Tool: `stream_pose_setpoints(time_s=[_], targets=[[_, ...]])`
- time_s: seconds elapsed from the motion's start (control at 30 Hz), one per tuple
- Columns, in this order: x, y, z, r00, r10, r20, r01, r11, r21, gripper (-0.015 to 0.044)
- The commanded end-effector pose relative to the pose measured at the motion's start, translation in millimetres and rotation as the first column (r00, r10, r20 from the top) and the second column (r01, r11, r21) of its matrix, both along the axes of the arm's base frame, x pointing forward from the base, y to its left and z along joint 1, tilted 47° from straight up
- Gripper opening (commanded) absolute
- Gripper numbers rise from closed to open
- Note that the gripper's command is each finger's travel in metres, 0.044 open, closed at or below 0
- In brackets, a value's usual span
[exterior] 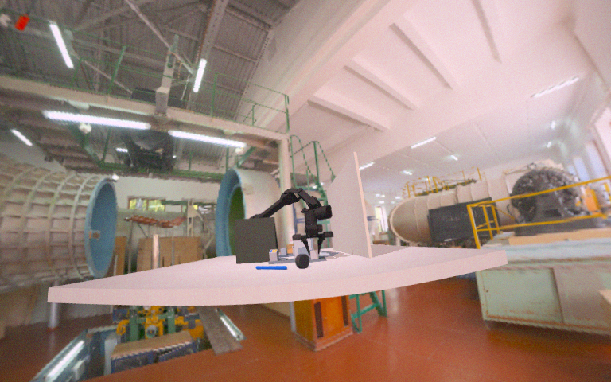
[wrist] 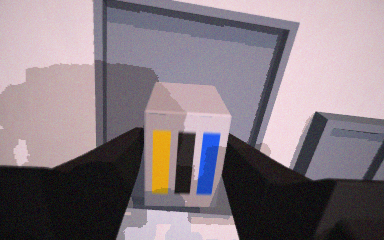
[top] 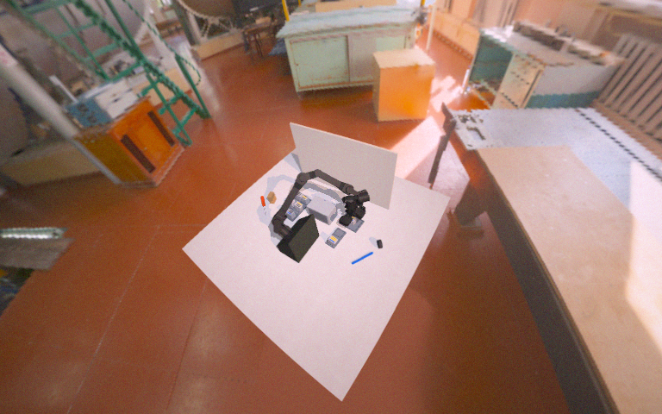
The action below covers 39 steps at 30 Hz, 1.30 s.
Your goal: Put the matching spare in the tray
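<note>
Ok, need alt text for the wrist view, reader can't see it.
Pale block with yellow, black and blue stripes stands between the dark fingers of the tool, in front of a grey tray. Part of a second grey tray-like holder shows at the right edge, on a pale surface crossed by shadows.

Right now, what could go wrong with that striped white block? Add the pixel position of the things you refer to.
The white block with yellow, black and blue stripes (wrist: 187, 160) might tip or catch on the rim of the grey rectangular tray (wrist: 287, 58) as the black gripper (wrist: 182, 138) lets go. A spreading finger could also nudge it askew.
</note>
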<state>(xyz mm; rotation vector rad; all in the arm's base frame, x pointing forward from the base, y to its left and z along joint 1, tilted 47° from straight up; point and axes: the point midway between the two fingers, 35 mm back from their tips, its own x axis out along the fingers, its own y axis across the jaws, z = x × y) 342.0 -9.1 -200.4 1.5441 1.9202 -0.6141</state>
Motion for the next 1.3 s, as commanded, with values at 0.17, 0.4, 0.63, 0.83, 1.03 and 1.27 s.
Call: stream_pose_setpoints(time_s=[0.17,0.4,0.63,0.83,1.03,1.27], targets=[[0,-1,0,1.000,0.000,0.001,0.000,1.000,0.000,0.0420],[14,-59,55,1.000,-0.007,-0.002,0.007,1.000,-0.002,0.0440],[15,-78,75,1.000,-0.008,-0.004,0.008,1.000,0.001,0.0440],[17,-78,72,1.000,-0.030,0.010,0.030,1.000,-0.001,0.0440],[17,-78,72,1.000,-0.030,0.010,0.030,1.000,-0.001,0.0440],[17,-78,72,1.000,-0.030,0.010,0.030,1.000,-0.001,0.0440]])
